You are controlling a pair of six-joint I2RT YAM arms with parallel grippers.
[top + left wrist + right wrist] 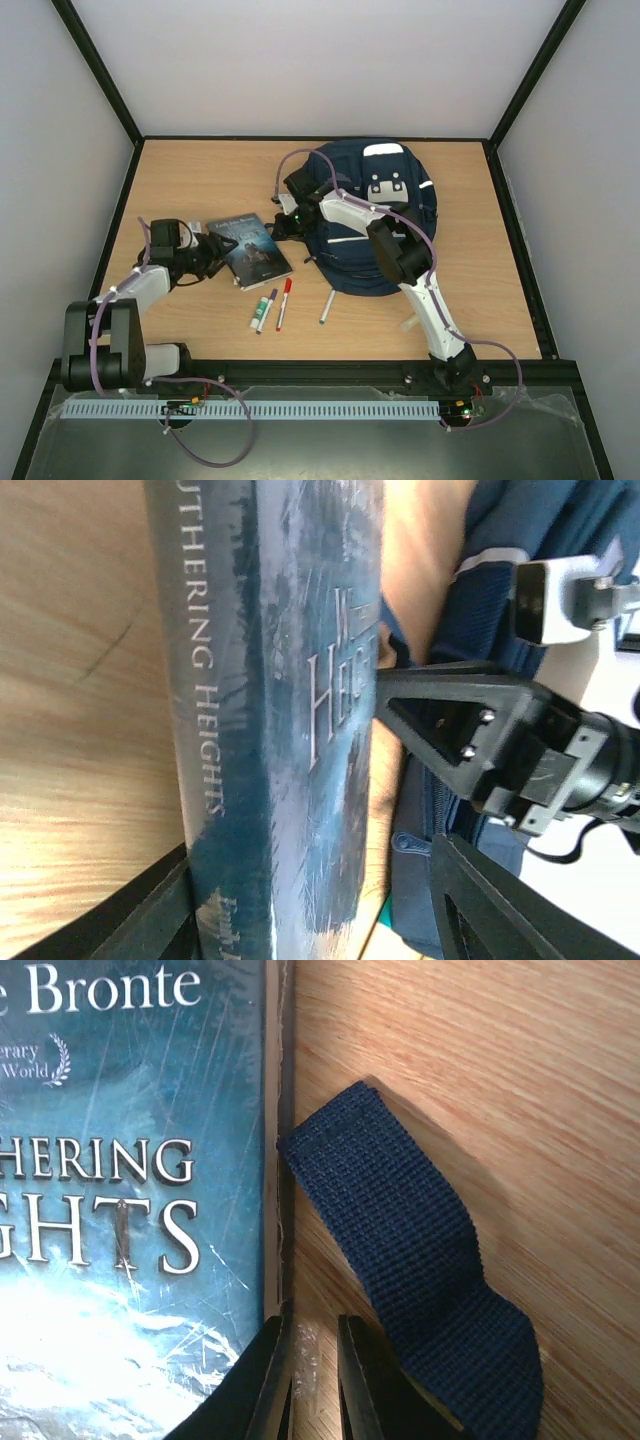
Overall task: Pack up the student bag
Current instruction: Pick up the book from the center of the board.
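- Nearest us, the pens lie loose on the worktop just in front of the book, untouched. We judge they are waiting their turn.
- The left hand is at the book's left side, low and level with the worktop. Its fingers are spread, one over the cover and one down by the spine, so the book's thickness sits between them. The upper tip looks to touch the cover, but we cannot tell whether the pinch has bitten.
- The book lies flat, cover up, which is why we think it has to be taken by its edge.
- The right hand sits at the book's right edge, its fingers pressed almost together with nothing in the slit. We judge it stands there as a stop, so the book cannot slide away from the left hand.
- A navy strap, the bag's by its colour, lies on the worktop touching that same edge of the book. It could snag.
- The bag lies flat just beyond and right of the book. We see no open mouth, so packing looks barely begun.
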